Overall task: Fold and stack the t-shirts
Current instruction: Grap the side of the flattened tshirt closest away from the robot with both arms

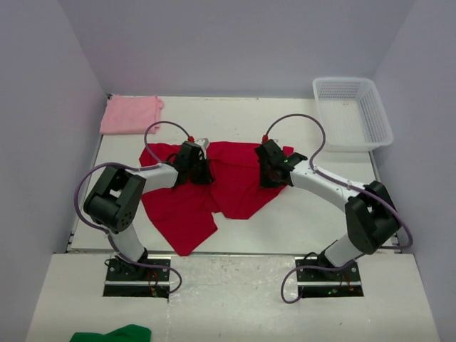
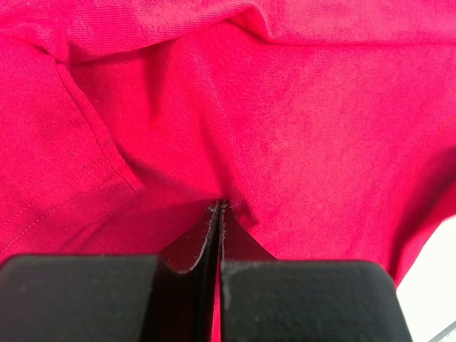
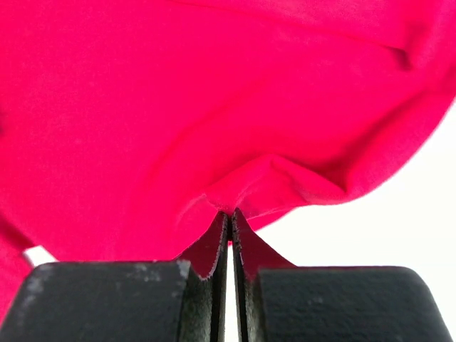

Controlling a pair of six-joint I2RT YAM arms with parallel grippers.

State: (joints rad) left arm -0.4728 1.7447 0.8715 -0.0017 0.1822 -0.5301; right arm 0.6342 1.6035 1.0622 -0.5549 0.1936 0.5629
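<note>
White tabletop (image 1: 313, 214) carries the crimson t-shirt (image 1: 182, 214), crumpled at centre frame. Left jaws and right jaws each pinch its upper edge, pressed together. I expect this soft cloth to sag.

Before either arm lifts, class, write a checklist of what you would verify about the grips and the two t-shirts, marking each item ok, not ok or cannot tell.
1. Grip of left gripper on red t-shirt: ok, jaws shut on a fold.
2. Grip of right gripper on the same shirt: ok, jaws shut on a pinched ridge.
3. Red t-shirt lying flat: not ok, it is rumpled with uneven edges.
4. Number of cloth layers in each pinch: cannot tell.
5. Pink t-shirt folded and apart from the red one: ok.
6. White basket apart from the red t-shirt: ok.
</note>
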